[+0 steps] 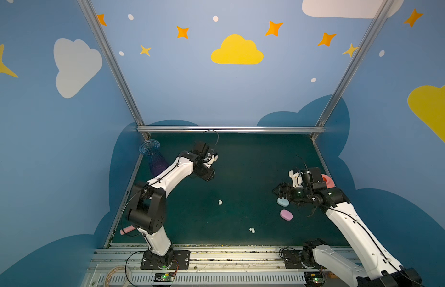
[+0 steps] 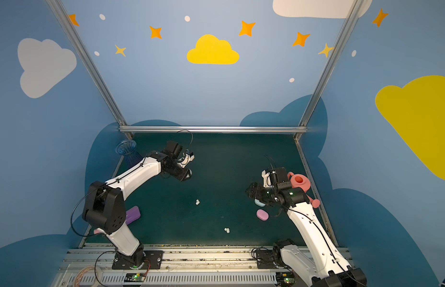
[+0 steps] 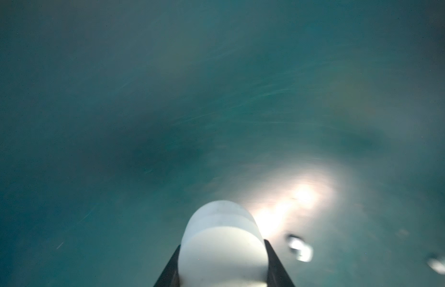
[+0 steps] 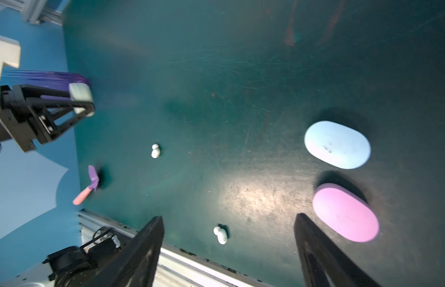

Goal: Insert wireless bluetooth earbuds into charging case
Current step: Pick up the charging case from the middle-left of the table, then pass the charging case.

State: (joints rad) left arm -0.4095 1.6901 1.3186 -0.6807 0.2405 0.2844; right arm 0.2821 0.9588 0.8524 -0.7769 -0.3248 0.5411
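Note:
My left gripper [image 3: 222, 248] is shut on a white oval charging case [image 3: 221, 223], held in the air over the far left of the mat; in a top view the gripper [image 1: 210, 174] shows there. Two earbuds [image 1: 220, 202] [image 1: 252, 230] lie loose on the green mat, and show blurred in the left wrist view [image 3: 299, 248]. My right gripper [image 4: 227, 217] hangs open with nothing between its fingers, above a light blue case [image 4: 337, 144] and a pink case [image 4: 345, 215]. Both of those cases lie closed at the mat's right [image 1: 283, 202] [image 1: 286, 215].
A blue-purple vase [image 1: 151, 154] stands at the far left corner. A pink watering can [image 2: 301, 182] sits behind the right arm. A pink-handled purple tool [image 4: 89, 184] lies near the left edge. An aluminium rail [image 1: 216, 253] runs along the front.

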